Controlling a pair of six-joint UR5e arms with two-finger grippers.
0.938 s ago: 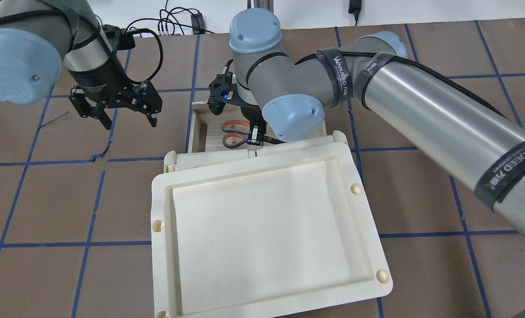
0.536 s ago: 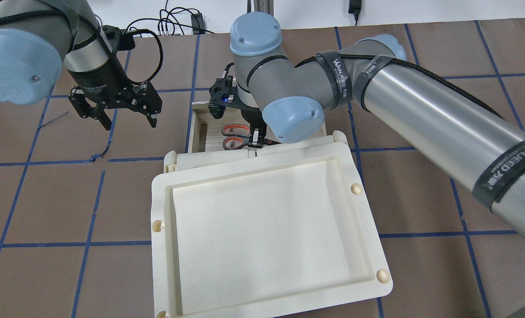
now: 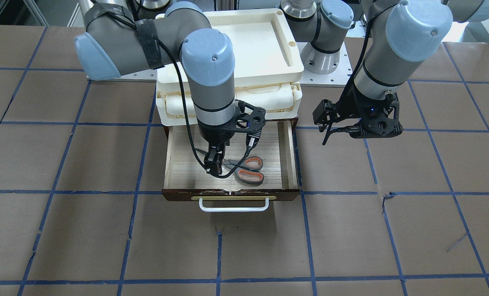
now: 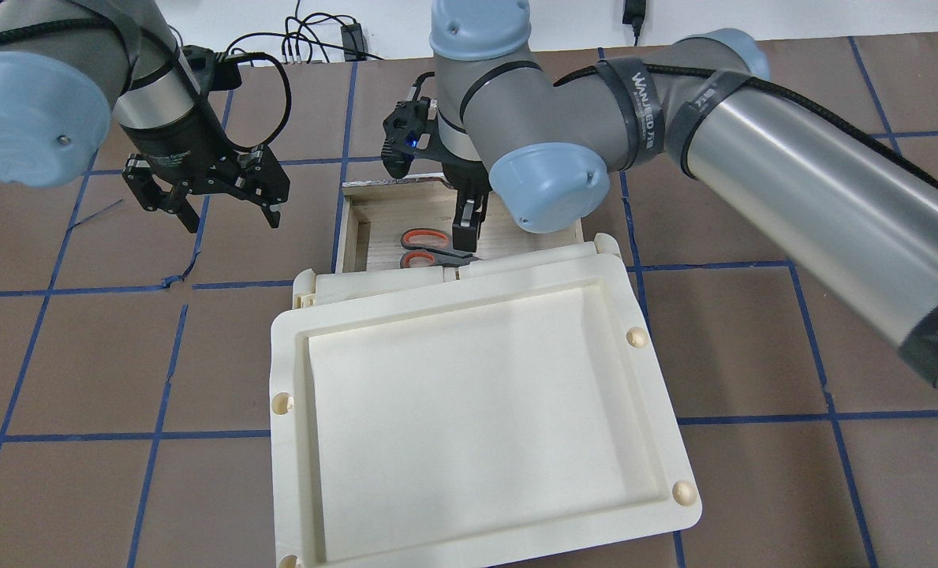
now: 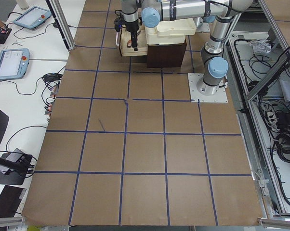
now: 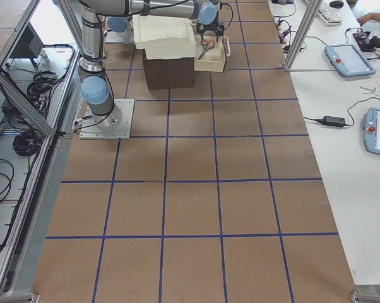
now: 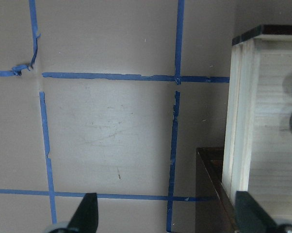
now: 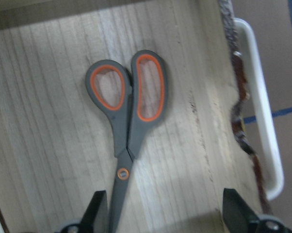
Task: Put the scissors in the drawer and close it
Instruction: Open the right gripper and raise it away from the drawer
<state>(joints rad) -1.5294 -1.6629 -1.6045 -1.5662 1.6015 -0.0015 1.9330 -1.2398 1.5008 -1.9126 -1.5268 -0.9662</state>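
Note:
The drawer (image 3: 178,164) is pulled open; its white bar handle (image 3: 233,205) faces away from the robot. The scissors (image 3: 246,167) lie flat on its wood floor, also in the overhead view (image 4: 424,248) and the right wrist view (image 8: 129,107), orange-lined loops toward the robot's left. My right gripper (image 3: 214,164) hangs just above the blade end, open and empty, its fingers (image 8: 98,213) wide apart. It also shows in the overhead view (image 4: 467,223). My left gripper (image 4: 216,209) is open and empty, above the table beside the drawer (image 7: 262,121).
A large cream plastic tray (image 4: 295,442) sits on top of the cabinet, over cream compartments (image 3: 281,98) just behind the open drawer. Blue tape lines grid the brown table. Cables (image 4: 311,39) lie at the table's far edge.
My right gripper has lifted off the scissors and its arm has drawn up and back. The scissors now lie free on the drawer floor. The left arm has not moved.

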